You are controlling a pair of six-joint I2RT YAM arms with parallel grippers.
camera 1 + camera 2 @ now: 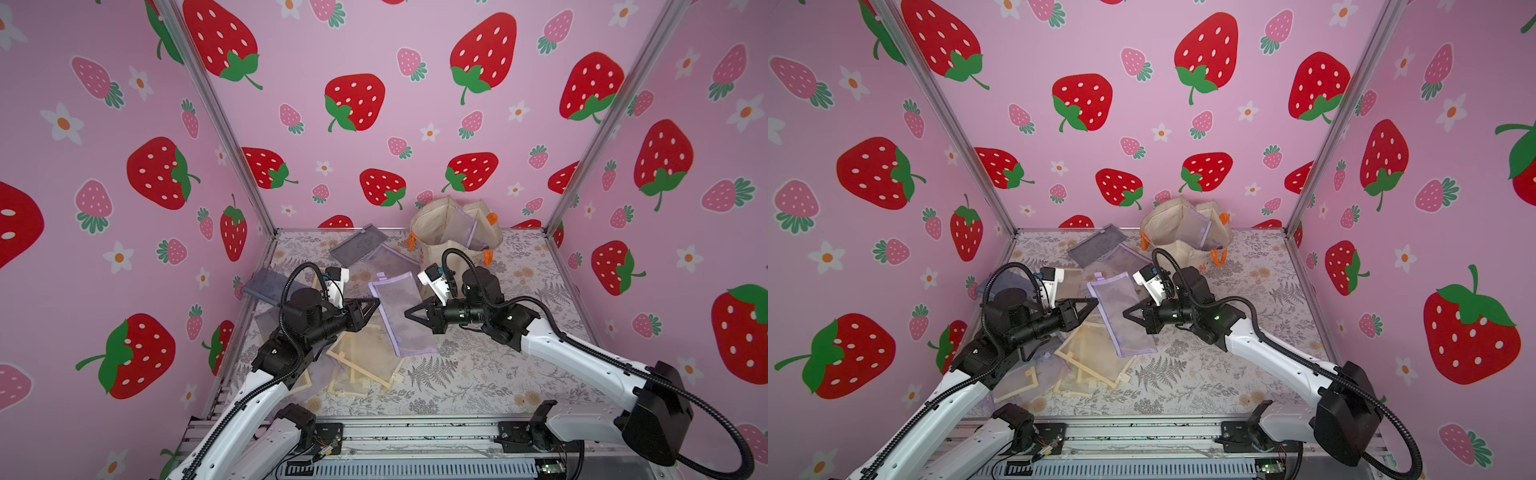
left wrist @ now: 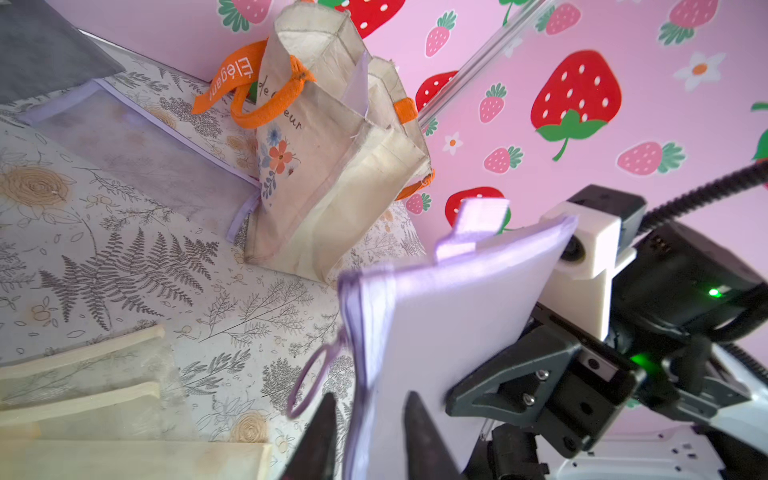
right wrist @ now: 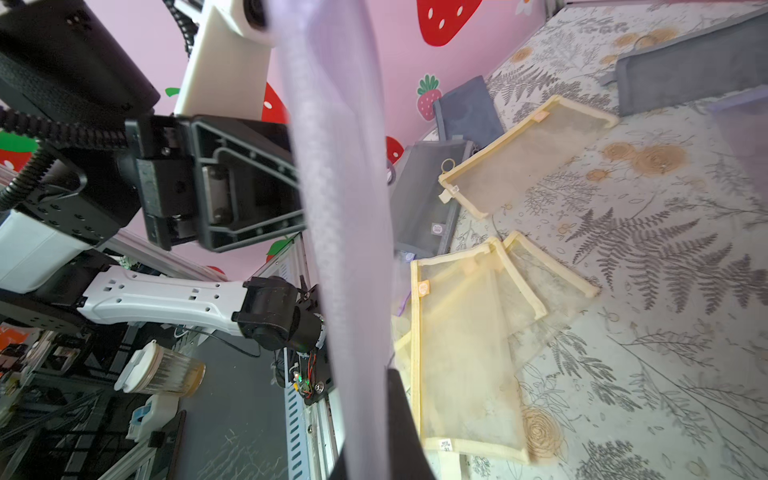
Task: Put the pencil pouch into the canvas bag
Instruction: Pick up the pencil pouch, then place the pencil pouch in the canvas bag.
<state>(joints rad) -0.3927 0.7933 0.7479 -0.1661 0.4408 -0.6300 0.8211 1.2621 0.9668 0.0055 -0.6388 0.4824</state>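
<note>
Handover: my right gripper (image 1: 408,312) pinches the lilac pencil pouch (image 1: 397,301) aloft mid-table, my left gripper (image 1: 376,301) has its fingers spread about the opposite edge; I would back left clear, then lift the pouch over the rim of the canvas bag (image 1: 424,228) at the back.

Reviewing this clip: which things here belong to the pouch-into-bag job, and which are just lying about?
In the job: purple mesh pouch, pinched by the right gripper, with the left gripper open at its opposite edge; canvas bag.
Lying about: grey pouches, yellow mesh pouches, a second purple pouch lying flat, a third purple pouch already in the bag.
</note>
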